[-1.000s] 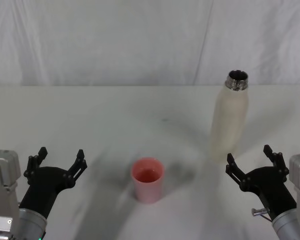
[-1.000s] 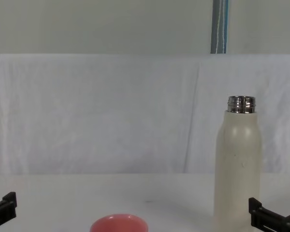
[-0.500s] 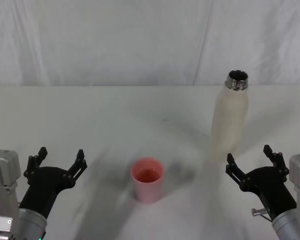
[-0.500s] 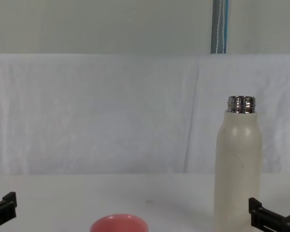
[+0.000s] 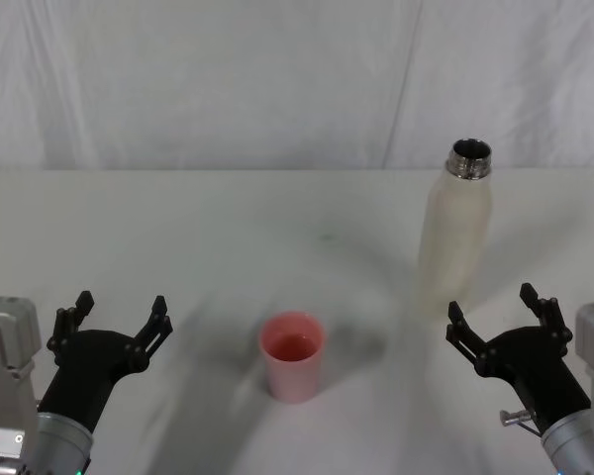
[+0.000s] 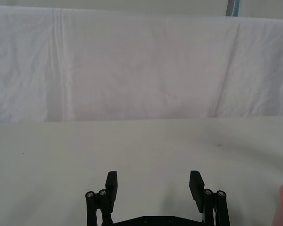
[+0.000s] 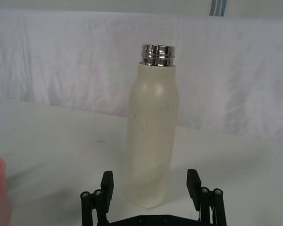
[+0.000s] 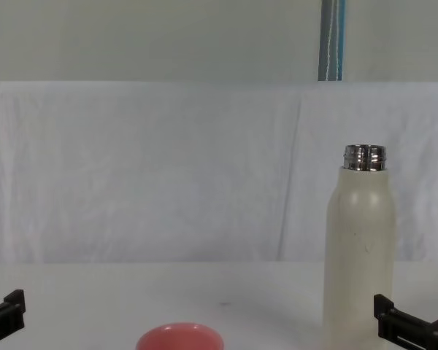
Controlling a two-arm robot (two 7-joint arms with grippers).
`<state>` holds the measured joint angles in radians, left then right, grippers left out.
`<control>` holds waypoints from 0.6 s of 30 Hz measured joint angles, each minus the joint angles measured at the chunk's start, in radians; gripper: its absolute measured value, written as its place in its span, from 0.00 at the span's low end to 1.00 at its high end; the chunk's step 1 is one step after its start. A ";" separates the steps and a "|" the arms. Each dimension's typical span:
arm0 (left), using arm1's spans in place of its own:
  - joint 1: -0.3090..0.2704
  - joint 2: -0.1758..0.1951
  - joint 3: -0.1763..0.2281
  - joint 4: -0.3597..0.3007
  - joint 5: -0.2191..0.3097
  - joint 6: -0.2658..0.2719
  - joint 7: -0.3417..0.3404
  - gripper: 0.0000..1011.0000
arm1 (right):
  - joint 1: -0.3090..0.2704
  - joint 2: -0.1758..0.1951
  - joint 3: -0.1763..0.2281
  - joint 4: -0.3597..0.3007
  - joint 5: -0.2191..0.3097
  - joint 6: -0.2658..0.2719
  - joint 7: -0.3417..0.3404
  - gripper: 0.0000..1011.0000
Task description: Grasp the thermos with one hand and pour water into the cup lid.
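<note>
Thermos (image 5: 456,237) is stood upright on the white table (image 5: 178,228), just beyond the spread-fingered, empty right gripper (image 5: 495,328); cup lid (image 5: 293,355) is set between it and the equally spread, empty left gripper (image 5: 114,324).

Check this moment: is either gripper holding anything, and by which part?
Nothing is held. Left gripper and right gripper are open; the thermos stands ungrasped.

- Left gripper (image 5: 117,314) sits in the lower left of the head view, fingers spread wide, holding nothing.
- Right gripper (image 5: 495,317) sits in the lower right, fingers likewise spread, holding nothing.
</note>
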<state>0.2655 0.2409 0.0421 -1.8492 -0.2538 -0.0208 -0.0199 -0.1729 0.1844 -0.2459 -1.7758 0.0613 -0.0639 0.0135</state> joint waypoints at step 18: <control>0.000 0.000 0.000 0.000 0.000 0.000 0.000 0.99 | 0.027 -0.006 0.055 -0.021 0.114 0.047 0.163 0.99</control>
<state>0.2655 0.2410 0.0421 -1.8492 -0.2538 -0.0207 -0.0199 -0.1462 0.1789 -0.1909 -1.7972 0.1748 -0.0164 0.1766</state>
